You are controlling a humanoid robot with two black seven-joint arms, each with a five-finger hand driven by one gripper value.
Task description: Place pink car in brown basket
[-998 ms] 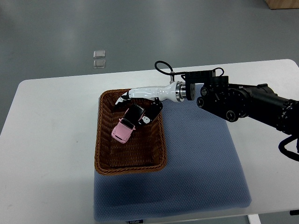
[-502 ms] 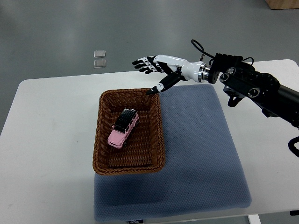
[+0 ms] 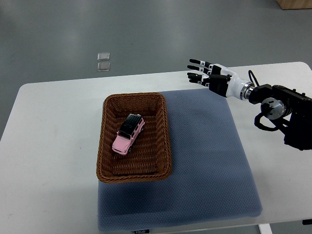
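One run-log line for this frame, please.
pink car: in brown basket, released | right robot hand: open, empty, above table's far edge | left arm: out of view

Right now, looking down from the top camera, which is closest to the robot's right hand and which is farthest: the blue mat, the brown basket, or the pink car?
Measured from the open right hand at the table's far right:
1. Blue mat, its far edge just below the hand.
2. Brown basket, to the hand's left on the mat's left edge.
3. Pink car, lying inside the basket.
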